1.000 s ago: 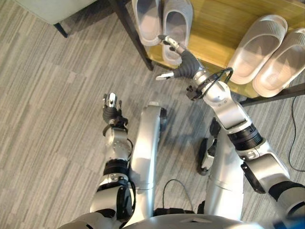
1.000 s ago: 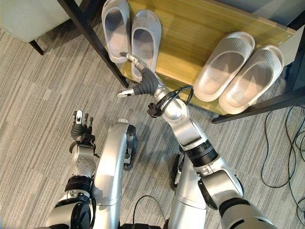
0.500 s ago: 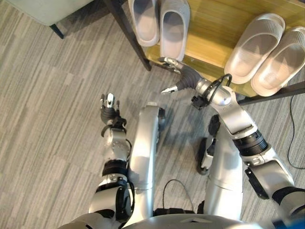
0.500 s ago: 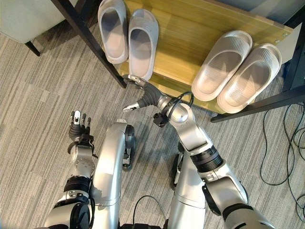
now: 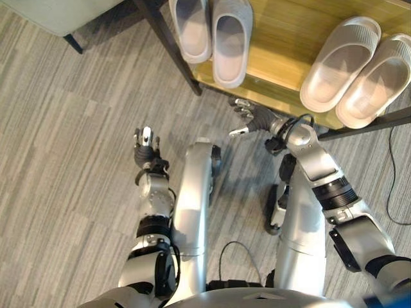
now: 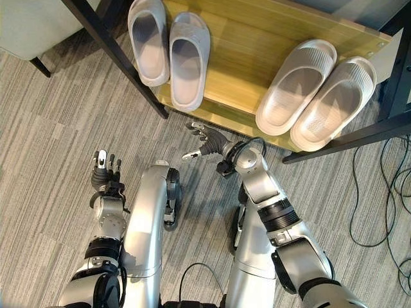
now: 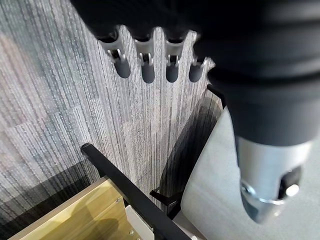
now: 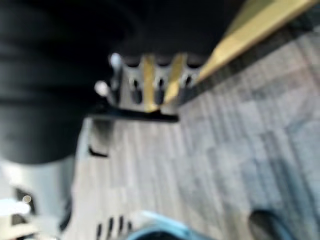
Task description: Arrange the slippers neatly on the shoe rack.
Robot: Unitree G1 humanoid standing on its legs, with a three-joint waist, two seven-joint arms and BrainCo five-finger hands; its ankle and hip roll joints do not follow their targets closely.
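Two pairs of pale grey slippers lie on the wooden shoe rack (image 5: pixel 282 38). One pair is at the left end, slipper (image 5: pixel 192 29) beside slipper (image 5: pixel 231 38), toes away from me. The other pair, slipper (image 5: pixel 334 61) and slipper (image 5: pixel 379 80), lies angled at the right end. My right hand (image 5: pixel 253 119) hovers open and empty over the carpet just in front of the rack's front edge, below the left pair. Over the carpet at the lower left, my left hand (image 5: pixel 146 146) is open and holds nothing, its fingers (image 7: pixel 145 65) straight.
A black rack leg (image 5: pixel 170 45) slants down past the left pair. A grey seat on dark legs (image 5: pixel 64 13) stands at the upper left. Loose cables (image 6: pixel 385 192) lie on the floor to the right. Striped grey carpet (image 5: pixel 64 160) spreads to the left.
My right hand has drawn back from the heel of the left pair's right slipper, off the shelf, to over the floor. The left hand stays put.
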